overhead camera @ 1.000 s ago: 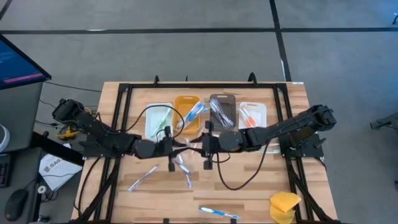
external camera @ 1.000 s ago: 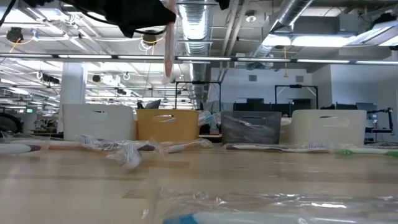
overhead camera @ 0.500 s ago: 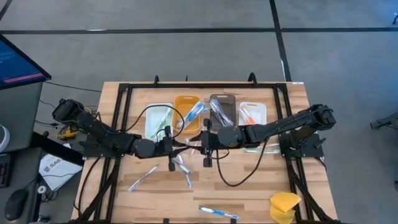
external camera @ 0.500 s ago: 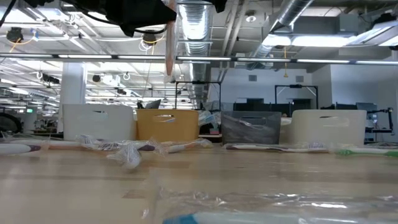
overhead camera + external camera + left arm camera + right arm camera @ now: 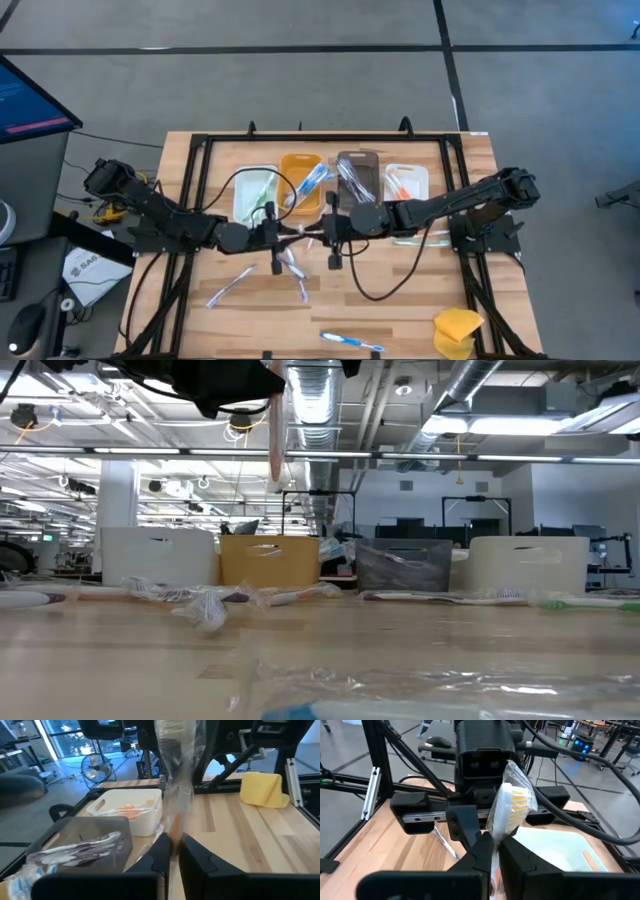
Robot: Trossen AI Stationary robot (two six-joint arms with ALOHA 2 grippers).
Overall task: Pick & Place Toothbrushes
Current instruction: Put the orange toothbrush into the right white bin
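Your right gripper (image 5: 492,851) has just clamped the wrapped toothbrush (image 5: 512,805) your left gripper (image 5: 172,851) still grips: handover underway.

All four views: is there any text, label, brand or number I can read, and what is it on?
"SAG": partial dark print on a white box on the floor left of the table, cut off.
Monitor at upper left: lines of text, too small to read.
Bins, toothbrushes, wrappers and arms: nothing legible.
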